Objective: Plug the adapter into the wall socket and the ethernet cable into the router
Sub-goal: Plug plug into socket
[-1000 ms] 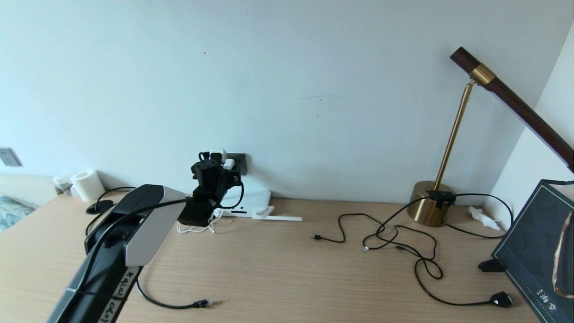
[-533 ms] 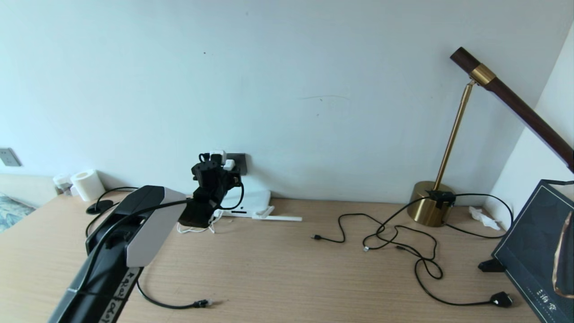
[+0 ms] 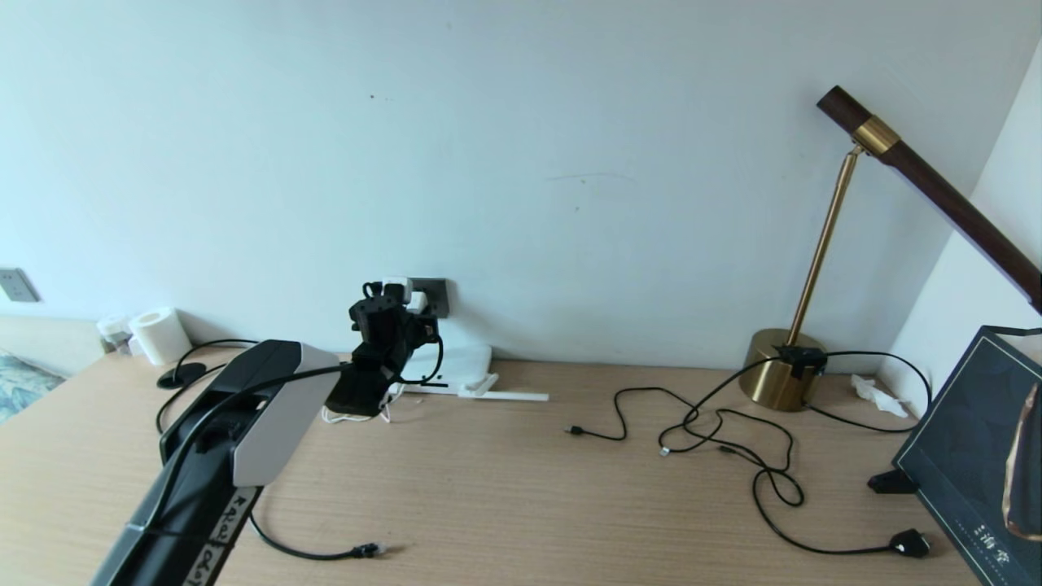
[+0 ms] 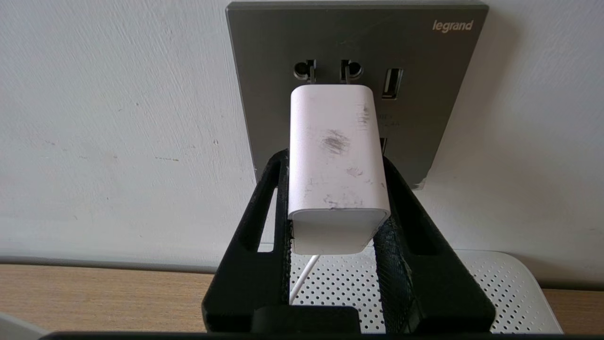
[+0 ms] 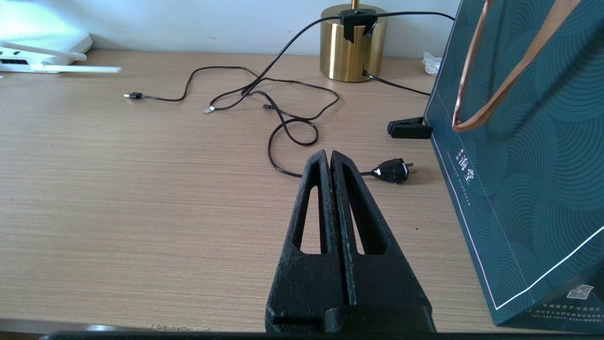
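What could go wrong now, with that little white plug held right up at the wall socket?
The left hand grips the adapter against the wall socket. If its prongs, in view above its body, miss the holes, pushing may tilt it or make it slip between the fingers. Its thin white cord hangs down over the router and could snag as the arm draws back. The ethernet cable runs under the left arm, which might drag it.

Adapter point(image 4: 336, 160) hides part of wall socket point(image 4: 264, 94); router point(image 4: 495, 288) cut off at frame edge.
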